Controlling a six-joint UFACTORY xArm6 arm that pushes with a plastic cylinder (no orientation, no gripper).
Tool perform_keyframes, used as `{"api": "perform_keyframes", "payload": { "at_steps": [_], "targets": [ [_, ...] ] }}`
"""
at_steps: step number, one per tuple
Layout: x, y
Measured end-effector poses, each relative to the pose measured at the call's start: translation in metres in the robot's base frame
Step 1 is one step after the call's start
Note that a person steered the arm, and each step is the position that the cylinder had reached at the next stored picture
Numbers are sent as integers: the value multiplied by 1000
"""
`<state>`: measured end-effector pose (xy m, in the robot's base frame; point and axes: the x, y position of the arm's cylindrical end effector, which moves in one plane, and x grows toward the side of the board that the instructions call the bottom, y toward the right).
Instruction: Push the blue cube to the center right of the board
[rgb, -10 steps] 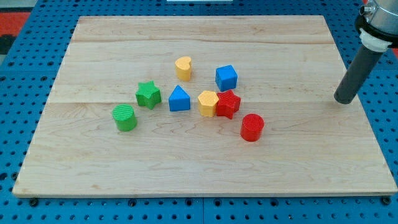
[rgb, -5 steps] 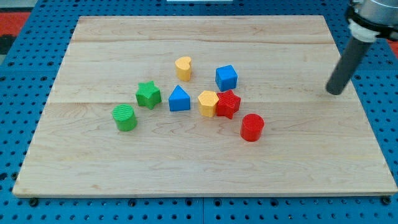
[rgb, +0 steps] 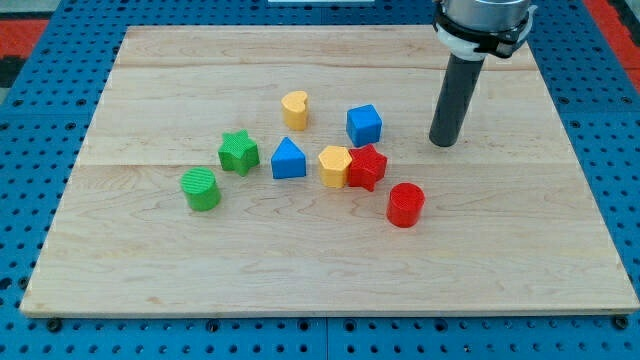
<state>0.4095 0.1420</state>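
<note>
the tip (rgb: 443, 143) is standing right of the blue cube (rgb: 364, 125), apart; no hand is showing. it should be circling to the cube's left, then pushing rightward.

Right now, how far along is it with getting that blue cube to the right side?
Nothing is done yet: the blue cube sits near the board's middle, among the other blocks. In hand: my tip stands to the cube's right, not touching. Left: get round to the cube's left and push it toward the view's right.
</note>
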Motion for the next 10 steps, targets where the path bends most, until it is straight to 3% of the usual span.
{"api": "perform_keyframes", "payload": {
  "at_steps": [4,6,7,9,10],
  "targets": [
    [0,-135],
    [-28,-69],
    [-51,-100],
    [-48,35],
    [-60,39]
  ]
}}
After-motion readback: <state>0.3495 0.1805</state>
